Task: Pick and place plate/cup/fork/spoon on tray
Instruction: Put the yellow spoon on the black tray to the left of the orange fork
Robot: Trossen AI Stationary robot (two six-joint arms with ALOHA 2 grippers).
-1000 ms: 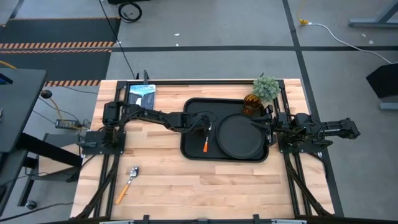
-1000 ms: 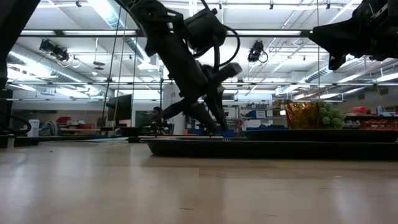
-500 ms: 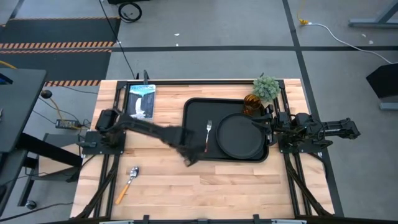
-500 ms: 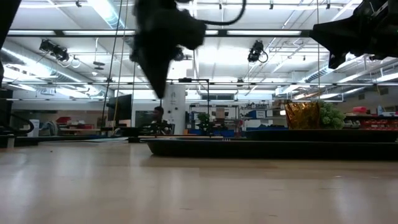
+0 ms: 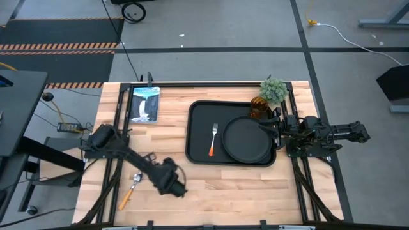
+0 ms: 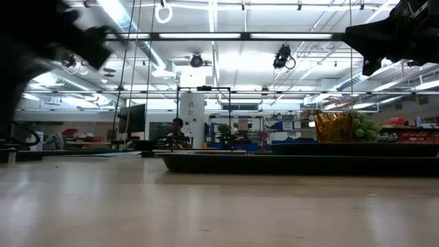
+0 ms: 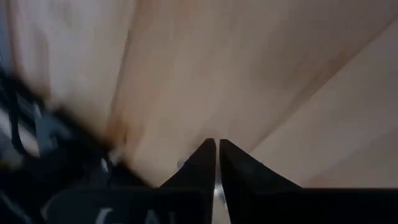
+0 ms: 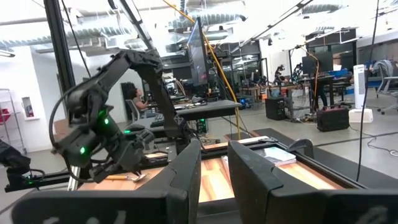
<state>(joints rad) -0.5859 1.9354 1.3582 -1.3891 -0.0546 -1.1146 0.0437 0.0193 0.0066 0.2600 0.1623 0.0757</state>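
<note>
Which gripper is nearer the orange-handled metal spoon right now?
Left. The left gripper hovers just beside the orange-handled metal spoon on the wooden table; the right gripper waits far off at the tray's opposite edge.

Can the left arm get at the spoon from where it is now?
Probably yes. The left hand hovers over bare wood just right of the spoon, which lies alone on the table, off the tray. Nothing stands between them.

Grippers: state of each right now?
Left gripper: shut, holding nothing, above bare table near the spoon.
Right gripper: open, empty, parked at the table's right edge.
</note>
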